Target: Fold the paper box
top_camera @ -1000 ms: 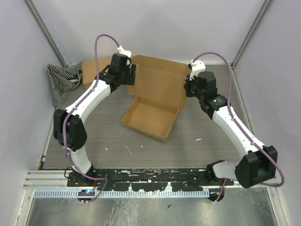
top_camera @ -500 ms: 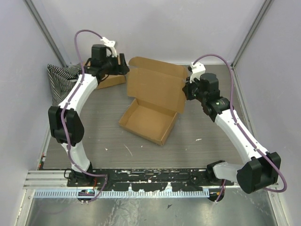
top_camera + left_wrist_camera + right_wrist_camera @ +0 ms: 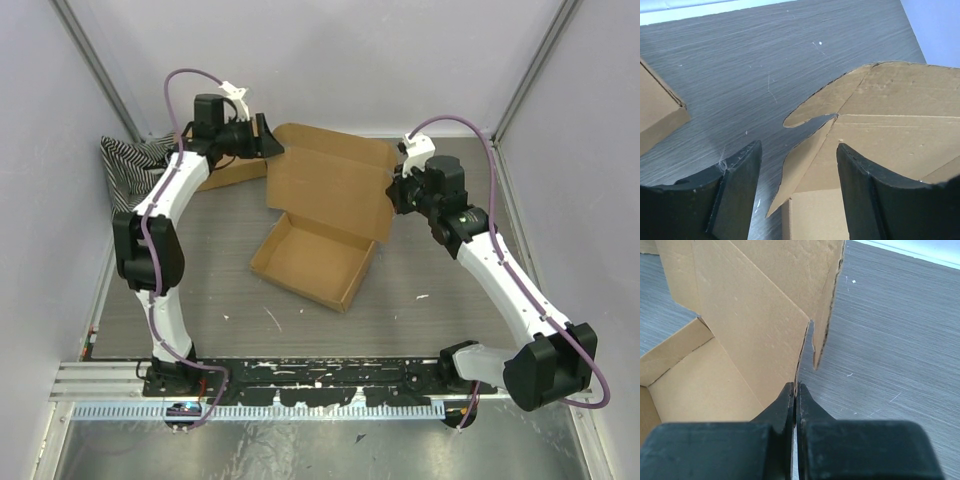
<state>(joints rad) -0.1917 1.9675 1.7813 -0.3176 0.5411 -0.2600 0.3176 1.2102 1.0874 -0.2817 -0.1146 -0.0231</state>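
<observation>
The paper box point(image 3: 310, 255) lies mid-table as a shallow brown tray with its lid point(image 3: 330, 185) standing up behind it. My right gripper point(image 3: 393, 195) is shut on the lid's right edge; in the right wrist view the fingers point(image 3: 796, 387) pinch the thin cardboard edge of the box point(image 3: 740, 315). My left gripper point(image 3: 268, 135) is open and empty, just off the lid's upper left corner. In the left wrist view the lid's curved corner flap point(image 3: 890, 130) lies between and beyond the spread fingers point(image 3: 799, 150), not touching them.
A second brown cardboard box point(image 3: 232, 168) sits at the back left under my left arm, and its corner shows in the left wrist view point(image 3: 655, 115). A black-and-white striped cloth point(image 3: 130, 170) lies against the left wall. Walls close in on the left, back and right.
My left gripper has left the lid's left edge, swung up and back to the left, then edged right toward the lid's top corner. The box has slid slightly left. The right gripper holds on.
</observation>
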